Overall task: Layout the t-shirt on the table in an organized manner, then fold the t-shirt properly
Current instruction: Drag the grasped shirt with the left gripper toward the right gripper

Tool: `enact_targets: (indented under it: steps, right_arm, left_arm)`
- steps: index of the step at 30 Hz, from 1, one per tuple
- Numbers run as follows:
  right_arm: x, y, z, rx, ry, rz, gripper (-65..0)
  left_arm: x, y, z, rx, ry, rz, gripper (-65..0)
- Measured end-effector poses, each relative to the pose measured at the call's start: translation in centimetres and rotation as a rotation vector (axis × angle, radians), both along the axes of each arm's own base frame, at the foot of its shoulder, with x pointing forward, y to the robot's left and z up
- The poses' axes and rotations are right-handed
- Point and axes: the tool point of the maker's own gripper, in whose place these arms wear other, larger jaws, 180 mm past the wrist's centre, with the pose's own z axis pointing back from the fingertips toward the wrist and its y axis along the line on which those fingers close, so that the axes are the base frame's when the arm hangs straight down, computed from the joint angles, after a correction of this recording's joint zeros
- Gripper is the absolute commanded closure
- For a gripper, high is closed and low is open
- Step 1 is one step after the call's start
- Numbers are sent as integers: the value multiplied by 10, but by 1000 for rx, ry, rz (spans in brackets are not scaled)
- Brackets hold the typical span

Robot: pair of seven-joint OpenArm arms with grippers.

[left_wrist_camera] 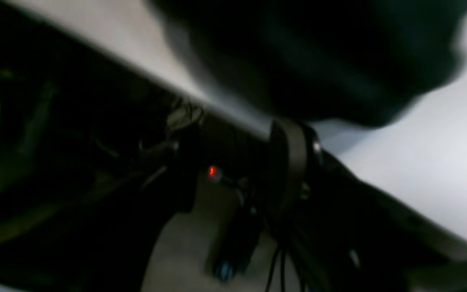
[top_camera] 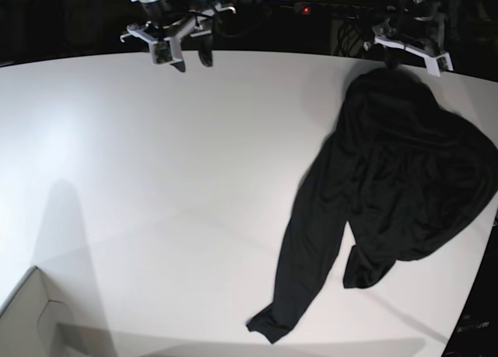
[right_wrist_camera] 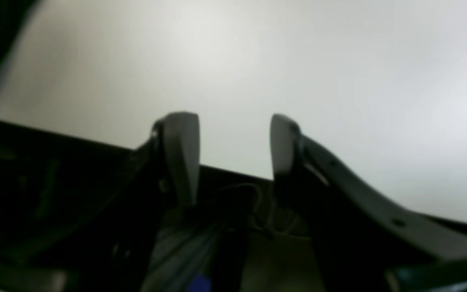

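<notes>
The left pincer (top_camera: 391,61) hovers open and empty over the t-shirt (top_camera: 389,186) at the table's (top_camera: 156,178) far edge (right pincer (right_wrist_camera: 233,140) gaping, empty).

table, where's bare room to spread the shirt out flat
Bare: the whole stretch of table between the right gripper, the white box corner and the t-shirt. Crowded: the side under the left gripper, where the shirt lies bunched, one sleeve trailing toward the near edge.

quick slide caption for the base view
Black t-shirt bunched on the white table, left gripper at its top.
</notes>
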Motion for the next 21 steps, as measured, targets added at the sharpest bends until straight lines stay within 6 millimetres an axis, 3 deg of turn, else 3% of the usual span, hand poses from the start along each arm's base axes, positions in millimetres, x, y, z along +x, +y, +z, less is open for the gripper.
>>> enact_targets:
  steps: [2,4,7,12,21]
  right_arm:
    - [2,10,3,21,-12,19,-286]
    - [5,17,6,34,-22,32,-286]
    - [7,22,8,39,-30,47,-287]
    - [14,25,11,44,-51,52,-287]
    - [11,20,8,23,-45,70,-287]
  left_arm:
    - [13,-2,20,12,-68,-13,-275]
    - [20,-8,28,-28,-109,-8,-275]
    - [20,-8,19,-67,-92,5,-275]
    - [37,3,16,-69,-128,50,-275]
    - [39,3,-20,-121,-63,86,-260]
